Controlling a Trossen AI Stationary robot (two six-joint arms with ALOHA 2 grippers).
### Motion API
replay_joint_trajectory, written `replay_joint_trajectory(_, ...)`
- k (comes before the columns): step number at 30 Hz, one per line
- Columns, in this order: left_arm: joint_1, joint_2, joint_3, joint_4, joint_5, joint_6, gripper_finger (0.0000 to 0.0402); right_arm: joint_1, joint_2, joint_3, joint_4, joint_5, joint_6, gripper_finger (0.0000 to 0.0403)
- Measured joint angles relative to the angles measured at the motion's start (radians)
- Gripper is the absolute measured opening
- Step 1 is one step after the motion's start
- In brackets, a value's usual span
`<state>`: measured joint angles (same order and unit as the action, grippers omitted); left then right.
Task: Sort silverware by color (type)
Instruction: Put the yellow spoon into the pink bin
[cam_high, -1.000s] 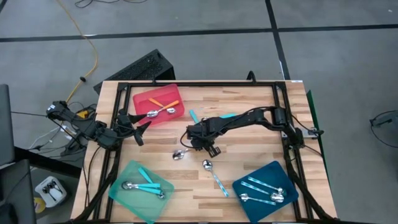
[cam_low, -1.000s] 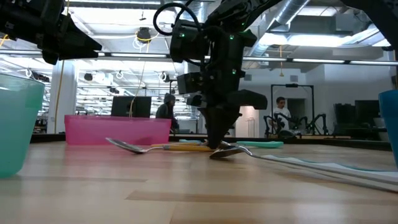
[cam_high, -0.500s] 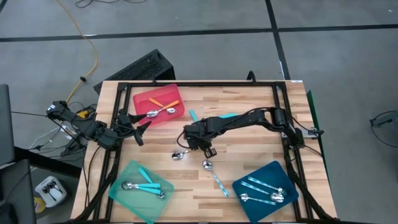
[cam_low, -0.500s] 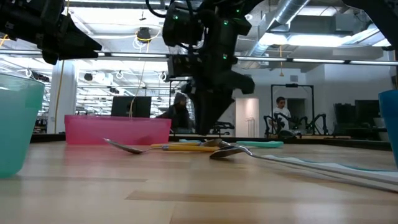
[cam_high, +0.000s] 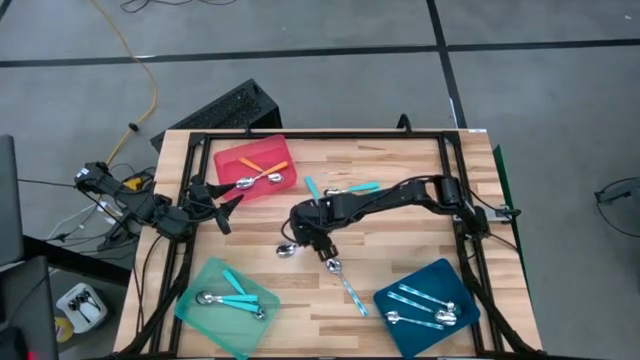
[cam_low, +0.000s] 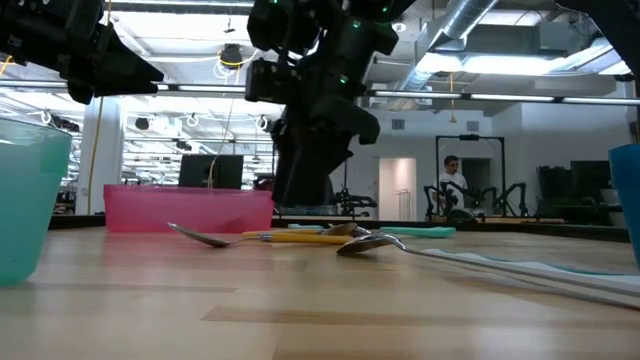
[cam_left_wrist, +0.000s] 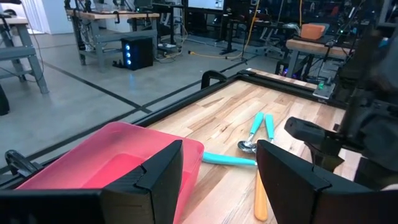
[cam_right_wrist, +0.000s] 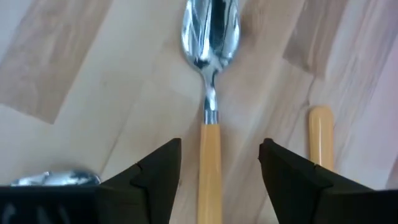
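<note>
Right arm reaches in from the table's right edge, stretched toward the middle; its right gripper (cam_high: 308, 236) hangs above the boards with fingers spread, holding nothing. Right wrist view looks straight down between the fingers (cam_right_wrist: 158, 171) at an orange-handled spoon (cam_right_wrist: 210, 124) lying flat on the wood, bowl pointing away from the gripper, handle running back under it. A second orange handle tip (cam_right_wrist: 321, 134) lies just beside it, roughly parallel.

Left arm waits at the table's left edge; left gripper (cam_high: 222, 203) stands open and empty, near the red tray (cam_high: 230, 160), which shows close up only in the left wrist view.

From above, the orange spoon is mostly hidden by the gripper; only a bowl shows at its lower left. A pale blue patterned spoon (cam_high: 345, 282) lies just below, handle slanting toward the dark-blue tray (cam_high: 395, 295). Three turquoise-handled pieces (cam_high: 352, 189) lie further back. From table height the loose spoons look like a low overlapping cluster, long axes mostly crosswise.
</note>
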<state>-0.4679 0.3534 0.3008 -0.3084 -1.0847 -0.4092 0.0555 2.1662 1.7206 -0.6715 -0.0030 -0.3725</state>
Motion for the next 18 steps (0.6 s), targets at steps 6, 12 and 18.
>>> replay_joint_trajectory(6,0.0,0.0,0.0,0.0,0.0,-0.007,0.019,-0.001,0.02,0.0,0.02,-0.001,-0.002,0.0231)
replay_joint_trajectory(12,0.0,0.0,0.0,-0.001,-0.001,-0.008,0.019,0.003,0.058,0.004,0.034,-0.021,-0.005,0.023)
replay_joint_trajectory(18,0.0,0.0,0.0,0.0,0.0,-0.008,0.019,0.007,0.08,0.001,0.011,-0.024,-0.013,0.023)
